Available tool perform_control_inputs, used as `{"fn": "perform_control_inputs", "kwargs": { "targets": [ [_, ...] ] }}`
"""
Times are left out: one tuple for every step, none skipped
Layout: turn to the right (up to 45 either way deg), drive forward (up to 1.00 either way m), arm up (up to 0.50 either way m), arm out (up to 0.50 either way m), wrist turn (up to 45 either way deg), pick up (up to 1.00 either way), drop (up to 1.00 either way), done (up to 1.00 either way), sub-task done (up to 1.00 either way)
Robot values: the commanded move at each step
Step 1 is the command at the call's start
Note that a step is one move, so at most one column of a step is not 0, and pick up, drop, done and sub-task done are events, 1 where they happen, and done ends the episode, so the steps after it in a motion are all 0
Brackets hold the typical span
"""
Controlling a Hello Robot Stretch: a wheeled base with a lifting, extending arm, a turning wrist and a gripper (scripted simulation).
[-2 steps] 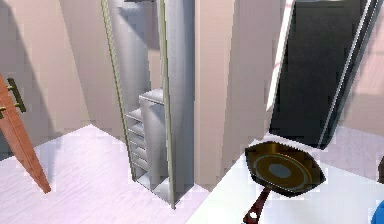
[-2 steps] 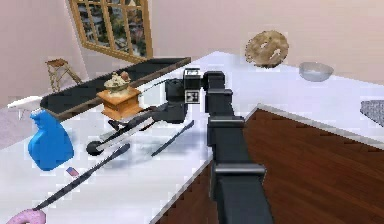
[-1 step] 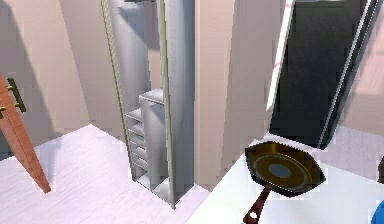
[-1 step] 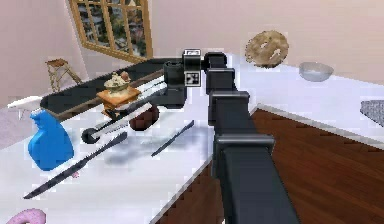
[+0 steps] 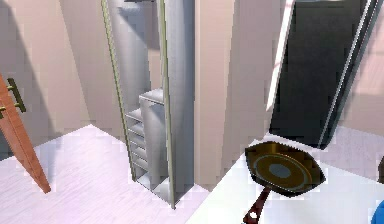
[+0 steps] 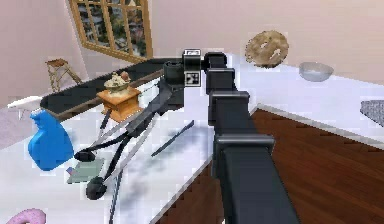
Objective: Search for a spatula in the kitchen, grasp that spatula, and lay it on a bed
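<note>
In the arm side view the dark arm [image 6: 235,140] rises from the bottom edge over a white countertop [image 6: 190,165]. My gripper [image 6: 98,172] reaches down to the left from the white marker squares [image 6: 180,72], its thin fingers [image 6: 120,150] low over the counter. Just right of the fingers a dark slender utensil [image 6: 172,140] with a flat end lies on the counter; it could be the spatula. A small grey thing [image 6: 82,173] lies by the fingertips, so I cannot tell whether the gripper holds anything.
A blue spray bottle [image 6: 45,140] and a wooden grinder [image 6: 122,98] stand on the counter, with a round loaf [image 6: 266,47] and a bowl [image 6: 316,70] farther back. In the forward view, a frying pan [image 5: 283,170] lies on a white counter [image 5: 330,205] below a dark fridge [image 5: 320,70]; a shelved closet [image 5: 150,130] stands mid-left.
</note>
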Motion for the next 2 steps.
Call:
{"fn": "perform_control_inputs", "kwargs": {
  "targets": [
    [0.0, 0.0, 0.0, 0.0, -3.0, 0.0, 0.0, 0.0, 0.0],
    [0.0, 0.0, 0.0, -0.28, 0.0, 0.0, 0.0, 0.0, 0.0]
  ]
}}
